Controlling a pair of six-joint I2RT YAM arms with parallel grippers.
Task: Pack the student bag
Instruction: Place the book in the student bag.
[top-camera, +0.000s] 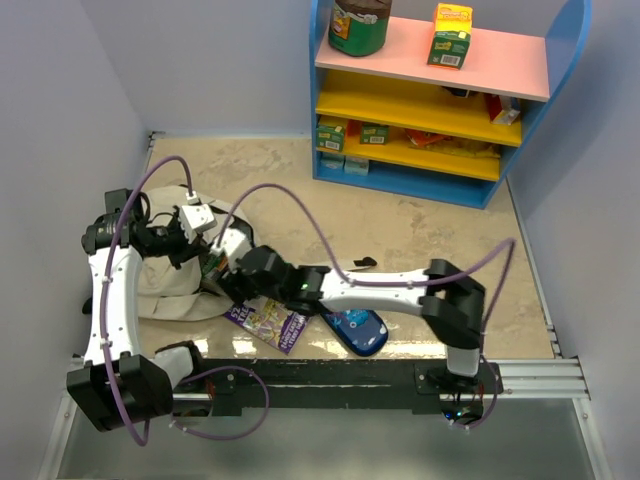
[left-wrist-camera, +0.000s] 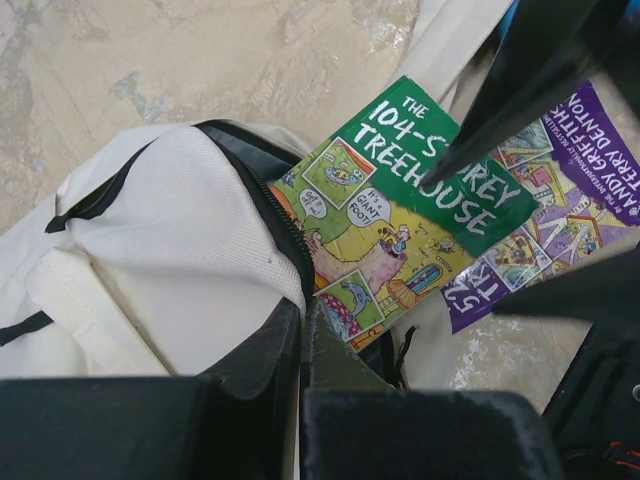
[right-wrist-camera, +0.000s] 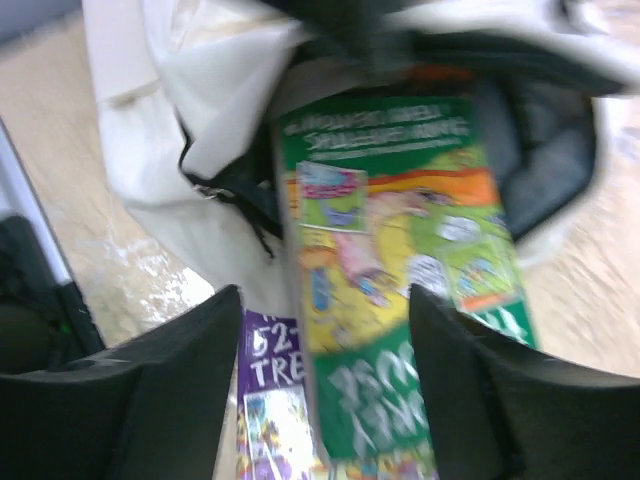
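Though obscured overhead, green book (right-wrist-camera: 400, 280) loose inside wide-open right claw (right-wrist-camera: 325, 300); left claw (left-wrist-camera: 303, 335) clamped on student bag (left-wrist-camera: 170, 220).

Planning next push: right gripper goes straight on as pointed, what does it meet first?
The green book, between the open jaws of the right gripper; beyond it, probably the dark inside of the student bag, though blur hides depth.

Beige student bag (top-camera: 170, 290) slumped at the left of the table (top-camera: 420, 225), partly under the left arm (top-camera: 105, 300). Right arm (top-camera: 370, 292) stretched low across from the right, wrist end at the bag's mouth (tip lost in the clutter there). Purple book (top-camera: 268, 322) flat just beside the bag, blue pencil case (top-camera: 357, 331) near it. At the back, a blue shelf unit (top-camera: 430, 100).
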